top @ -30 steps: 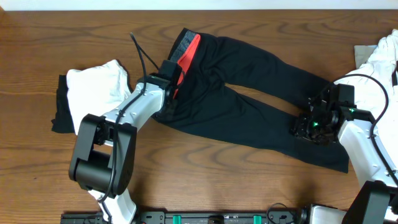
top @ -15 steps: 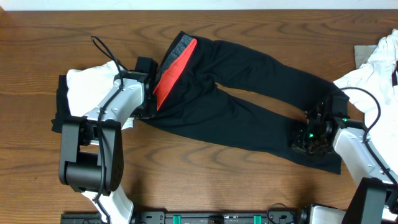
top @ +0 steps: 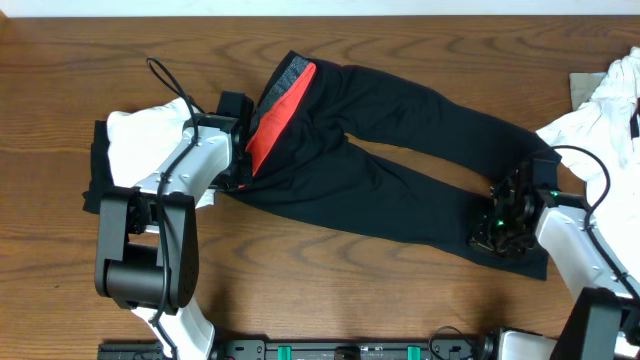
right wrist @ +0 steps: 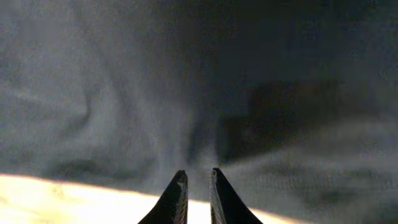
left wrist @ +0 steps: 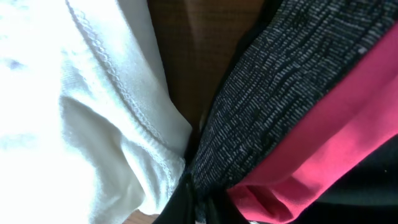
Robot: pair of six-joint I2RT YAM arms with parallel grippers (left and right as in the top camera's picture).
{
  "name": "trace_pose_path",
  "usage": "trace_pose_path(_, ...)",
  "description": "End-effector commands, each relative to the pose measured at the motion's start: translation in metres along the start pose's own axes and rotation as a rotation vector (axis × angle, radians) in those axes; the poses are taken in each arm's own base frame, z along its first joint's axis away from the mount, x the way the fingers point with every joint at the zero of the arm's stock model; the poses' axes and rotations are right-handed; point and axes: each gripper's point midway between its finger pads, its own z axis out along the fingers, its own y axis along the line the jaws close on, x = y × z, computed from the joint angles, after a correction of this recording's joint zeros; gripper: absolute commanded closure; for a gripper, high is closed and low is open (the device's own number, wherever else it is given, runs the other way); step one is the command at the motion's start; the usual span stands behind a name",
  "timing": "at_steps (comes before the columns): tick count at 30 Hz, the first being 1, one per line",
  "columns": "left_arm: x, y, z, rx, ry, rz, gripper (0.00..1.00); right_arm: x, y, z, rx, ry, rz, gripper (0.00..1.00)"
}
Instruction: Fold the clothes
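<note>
1. Brown wood-grain table [top: 400, 300] fills the overhead view, and both arms work on it from the near edge.
2. At the left pincer [top: 240, 172], the jaws are closed on the bunched lower end of the waistband [left wrist: 280, 93], grey knit outside with its red lining [left wrist: 336, 143] turned up.
3. Just beside that grip, a white garment [top: 150, 140] presses its stitched hem against the waistband; higher up, a thin strip of bare wood parts them. A black garment [top: 97, 180] pokes out beneath the white one at its left edge.
4. At the right pincer [right wrist: 198, 186], the fingertips stand narrow, empty just over the dark fabric near the leg ends.
5. From there the black trousers [top: 380, 150] lie spread slantwise across the middle, waist at the far left, hems at the near right.
6. Another white garment [top: 610, 110] sits at the right edge, near the upper leg.
7. Open wood lies in front of the trousers and along the far side.
</note>
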Motion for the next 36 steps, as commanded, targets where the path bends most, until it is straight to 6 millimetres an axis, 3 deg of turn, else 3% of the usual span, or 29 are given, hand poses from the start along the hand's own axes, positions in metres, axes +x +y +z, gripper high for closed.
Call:
trace_pose_path(1, -0.009, -0.002, -0.013, 0.033, -0.036, -0.016, 0.94, -0.01, -0.001, -0.02, -0.002, -0.062, 0.015, 0.85)
trace_pose_path(6, -0.01, -0.008, -0.02, 0.082, -0.048, -0.014, 0.94, -0.002, -0.012, -0.031, -0.002, -0.06, 0.095, 0.78)
trace_pose_path(10, -0.013, -0.03, -0.033, 0.207, -0.071, 0.097, 0.91, -0.004, -0.012, -0.032, -0.008, -0.071, 0.056, 0.75)
trace_pose_path(14, -0.024, -0.04, -0.04, 0.21, -0.132, 0.199, 0.9, -0.01, -0.01, -0.033, -0.018, -0.096, 0.035, 0.81)
trace_pose_path(16, -0.031, -0.037, -0.041, 0.181, -0.159, 0.196, 0.9, -0.011, -0.002, -0.033, -0.062, -0.097, 0.019, 0.86)
trace_pose_path(19, -0.032, -0.022, -0.039, 0.104, -0.159, 0.168, 0.93, -0.009, 0.026, -0.037, -0.22, -0.093, -0.083, 0.9)
trace_pose_path(24, -0.014, -0.009, -0.033, 0.105, -0.067, 0.118, 0.94, -0.008, -0.006, -0.028, -0.054, -0.093, 0.097, 0.97)
trace_pose_path(26, -0.008, -0.007, -0.033, 0.102, -0.044, 0.12, 0.92, -0.005, -0.009, -0.023, -0.045, -0.085, 0.121, 0.99)
trace_pose_path(27, -0.007, -0.007, -0.033, 0.101, -0.037, 0.12, 0.83, -0.002, -0.01, -0.019, -0.045, -0.08, 0.141, 0.99)
trace_pose_path(28, -0.005, -0.006, -0.032, 0.1, -0.029, 0.107, 0.59, 0.0, -0.011, -0.016, -0.049, -0.076, 0.159, 0.98)
trace_pose_path(29, -0.004, -0.006, -0.032, 0.1, -0.025, 0.091, 0.42, 0.001, -0.009, -0.012, -0.066, -0.076, 0.161, 0.96)
trace_pose_path(30, -0.003, -0.006, -0.032, 0.1, -0.021, 0.076, 0.33, 0.0, -0.003, -0.008, -0.11, -0.082, 0.15, 0.93)
trace_pose_path(34, -0.003, -0.005, -0.034, 0.1, -0.024, 0.071, 0.26, -0.007, 0.046, 0.002, -0.392, -0.147, -0.002, 0.91)
trace_pose_path(36, -0.005, -0.004, -0.039, 0.103, -0.039, 0.067, 0.23, -0.008, 0.061, 0.006, -0.449, -0.175, -0.041, 0.91)
